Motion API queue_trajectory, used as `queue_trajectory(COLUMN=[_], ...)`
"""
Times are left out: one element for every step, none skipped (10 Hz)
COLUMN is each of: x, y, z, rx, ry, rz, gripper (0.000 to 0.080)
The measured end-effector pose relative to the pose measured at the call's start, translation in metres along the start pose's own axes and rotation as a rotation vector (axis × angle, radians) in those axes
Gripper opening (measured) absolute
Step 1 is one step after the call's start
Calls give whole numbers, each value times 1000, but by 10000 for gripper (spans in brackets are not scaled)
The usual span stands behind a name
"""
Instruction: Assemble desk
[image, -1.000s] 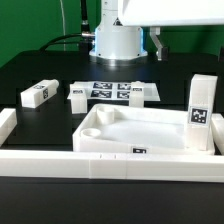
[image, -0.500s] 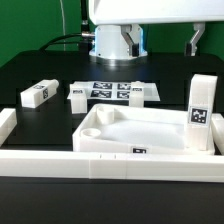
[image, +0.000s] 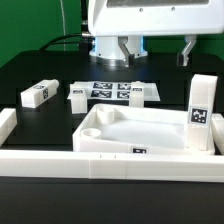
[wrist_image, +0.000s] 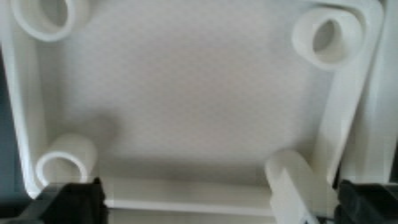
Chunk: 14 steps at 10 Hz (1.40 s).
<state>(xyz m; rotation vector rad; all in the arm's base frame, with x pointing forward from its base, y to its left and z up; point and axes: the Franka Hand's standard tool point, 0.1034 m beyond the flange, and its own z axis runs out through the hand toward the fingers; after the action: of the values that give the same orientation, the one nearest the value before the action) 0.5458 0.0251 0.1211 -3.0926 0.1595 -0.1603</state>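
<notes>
- Fitting legs: one leg (image: 202, 108) stands upright in a corner of the desk top (image: 130, 128).
- The gripper (image: 157, 50) hangs above, released and empty; next it must fetch a loose leg (image: 37, 94).

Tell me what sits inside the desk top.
The desk top has a bare floor. Three round corner sockets stand empty; one leg stands upright in the corner on the exterior view's right. The leg hides its socket, so its seating cannot be seen.

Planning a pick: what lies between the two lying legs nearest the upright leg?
The marker board lies flat between the nearer leg and the farther leg, as the exterior view shows.
</notes>
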Motion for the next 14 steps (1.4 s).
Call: queue_trajectory(x=[-13,-23,-32,-34,-32,-33,-35,-34,-36,-48,-62,-72,-78,-90], y=[7,15,28,44,45,43,43,43,43,43,40,37,37,37], z=[7,15,25,31,30,30,31,31,32,39,47,52,58,64], rx=[-5,-11,-18,-19,-18,-17,-14,-14,-13,-9,-5,-2,-2,3], ry=[-1,12,15,6,7,3,-21,-20,-28,-80,-145,-196,-222,-294], rz=[-31,-75,-123,-152,-128,-135,-134,-134,-134,-128,-122,-124,-125,-121], gripper=[649,649,649,649,649,649,649,649,649,649,649,649,649,649])
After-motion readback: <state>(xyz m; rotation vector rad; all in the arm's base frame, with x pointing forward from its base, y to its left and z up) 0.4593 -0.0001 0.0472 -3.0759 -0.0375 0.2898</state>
